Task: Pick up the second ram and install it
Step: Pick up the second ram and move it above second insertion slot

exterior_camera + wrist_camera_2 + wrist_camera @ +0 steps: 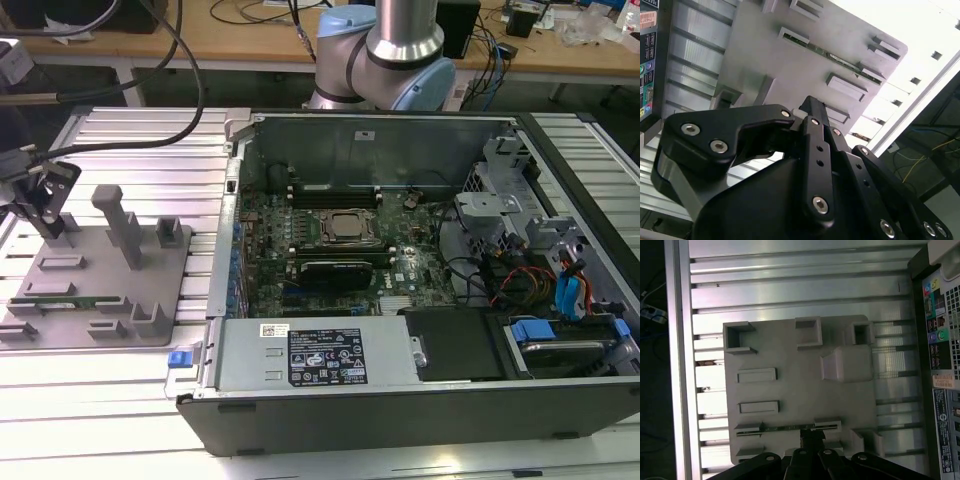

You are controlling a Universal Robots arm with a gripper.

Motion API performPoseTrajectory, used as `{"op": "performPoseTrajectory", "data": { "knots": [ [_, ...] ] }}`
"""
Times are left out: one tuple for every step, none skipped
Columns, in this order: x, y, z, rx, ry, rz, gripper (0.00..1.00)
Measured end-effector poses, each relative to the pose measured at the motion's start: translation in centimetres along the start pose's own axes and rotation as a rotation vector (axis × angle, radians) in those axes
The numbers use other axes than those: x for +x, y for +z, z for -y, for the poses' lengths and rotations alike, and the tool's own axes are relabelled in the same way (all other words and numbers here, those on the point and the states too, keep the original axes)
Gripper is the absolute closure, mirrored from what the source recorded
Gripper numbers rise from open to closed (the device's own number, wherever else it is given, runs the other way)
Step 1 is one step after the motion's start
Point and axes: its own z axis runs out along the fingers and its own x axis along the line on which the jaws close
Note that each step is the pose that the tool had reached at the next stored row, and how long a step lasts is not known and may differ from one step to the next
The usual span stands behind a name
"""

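The second ram is a thin green strip lying in a slot along the near side of the grey fixture plate, at the exterior view's left. It also appears as the ram in the first wrist view and the ram in the second wrist view. My gripper hangs over the plate's far left part, above the ram and apart from it. Its black fingertips stand close together with nothing between them. The same gripper points down at the plate in the second wrist view.
An open computer case with its motherboard sits to the exterior view's right of the plate. Grey posts and blocks rise from the plate. Black cables hang over the ribbed aluminium table. The arm's base stands behind the case.
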Motion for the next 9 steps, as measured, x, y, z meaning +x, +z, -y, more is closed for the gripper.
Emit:
{"op": "performPoseTrajectory", "data": {
  "knots": [
    [0.00, 0.00, 0.00, 0.0000, 0.000, 0.0000, 0.92],
    [0.00, 0.00, 0.00, 0.0000, 0.000, 0.0000, 0.92],
    [0.00, 0.00, 0.00, 0.0001, 0.000, -0.0001, 0.92],
    [0.00, 0.01, 0.00, 0.0000, 0.000, 0.0000, 0.92],
    [0.00, 0.01, 0.00, 0.0000, 0.000, -0.0001, 0.92],
    [0.00, 0.02, 0.00, 0.0000, 0.000, 0.0000, 0.92],
    [0.00, 0.02, 0.00, 0.0001, 0.000, 0.0000, 0.92],
    [0.00, 0.02, 0.00, 0.0000, -0.003, -0.0002, 0.92],
    [0.00, 0.03, 0.00, -0.0004, -0.018, -0.0007, 0.92]
  ]
}}
